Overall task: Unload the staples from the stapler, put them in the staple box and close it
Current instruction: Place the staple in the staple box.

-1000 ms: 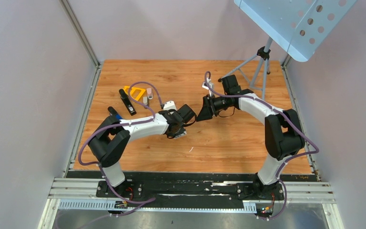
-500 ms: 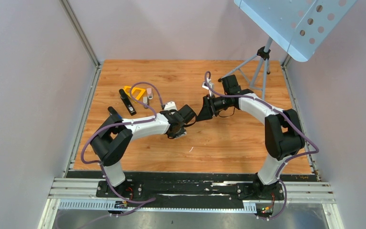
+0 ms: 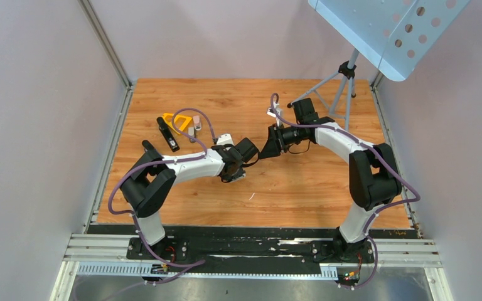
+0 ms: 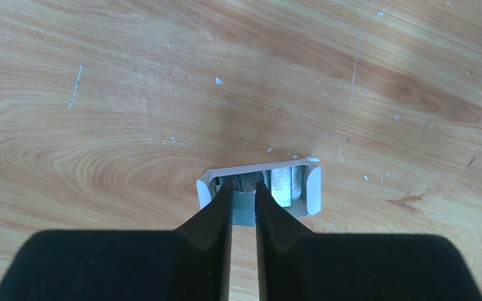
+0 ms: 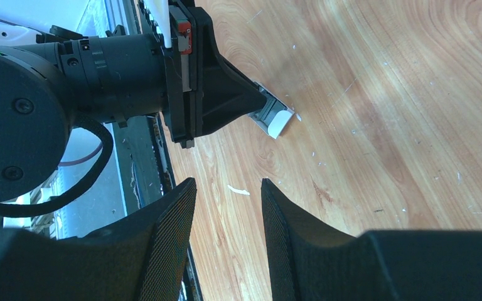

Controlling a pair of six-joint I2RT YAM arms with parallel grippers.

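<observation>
The black stapler lies at the far left of the wooden table, away from both grippers. My left gripper points down into a small white staple box and is shut on a grey strip of staples. More staple strips lie inside the box. From above, the left gripper is at the table's middle. My right gripper hovers just to its right, open and with nothing between its fingers. The right wrist view shows the left arm and the box.
A yellow object and small pale items lie beside the stapler. A tripod stands at the back right under a blue perforated panel. A white scrap lies toward the near edge.
The left arm's elbow has shifted slightly toward the back of the table. Both grippers keep their places and states.
</observation>
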